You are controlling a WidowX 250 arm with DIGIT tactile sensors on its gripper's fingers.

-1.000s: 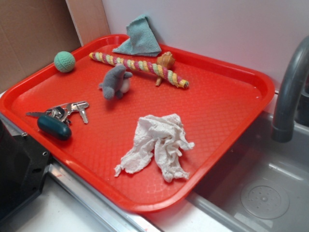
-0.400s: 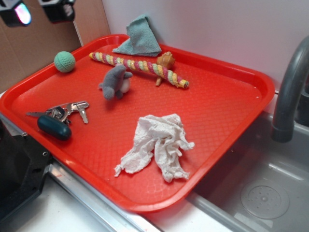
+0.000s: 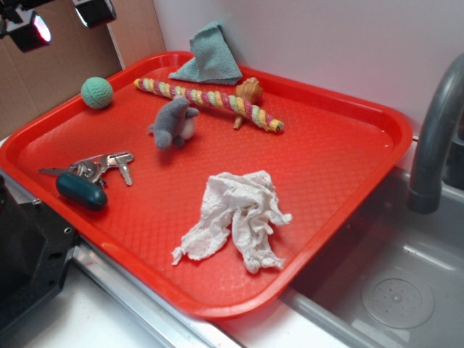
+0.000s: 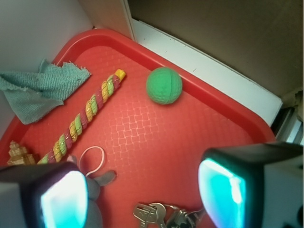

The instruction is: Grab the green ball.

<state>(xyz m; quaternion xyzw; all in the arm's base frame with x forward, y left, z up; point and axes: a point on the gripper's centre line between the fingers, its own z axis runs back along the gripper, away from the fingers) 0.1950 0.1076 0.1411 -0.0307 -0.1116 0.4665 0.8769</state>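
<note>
- Cardboard and a white wall back a red tray (image 3: 341, 156) that sits beside a grey sink (image 3: 395, 290) with a dark faucet (image 3: 435, 138).
- From my station I see the gripper (image 4: 142, 187) with jaws spread wide and nothing between them; the two pads (image 4: 64, 199) glow teal at the bottom of the wrist view. In the exterior view the gripper (image 3: 61, 18) shows only as two fingertips at the top left corner, above the tray's far left edge.
- Directly under the gripper in the wrist view lie a bunch of keys (image 4: 164, 214) and part of a grey plush toy (image 4: 97, 183) with its cord loop.
- The green ball (image 4: 164, 85) sits ahead of the gripper, toward the top of the wrist view and slightly right of the midline between the pads. It rests on the tray floor near the raised rim, apart from every other item. In the exterior view the green ball (image 3: 96, 92) is at the tray's far left, below and slightly right of the fingertips.
- My judgement: the coming move turns on travelling forward over the ball and then descending; a sphere has no long axis, so no wrist turn is needed.
- Risk, as I judge it: the rim close behind the ball may foul one finger.
- Further out: a striped rope (image 4: 85, 116), a teal cloth (image 4: 40, 88), a small seashell, and a crumpled paper towel (image 3: 235, 221).
</note>
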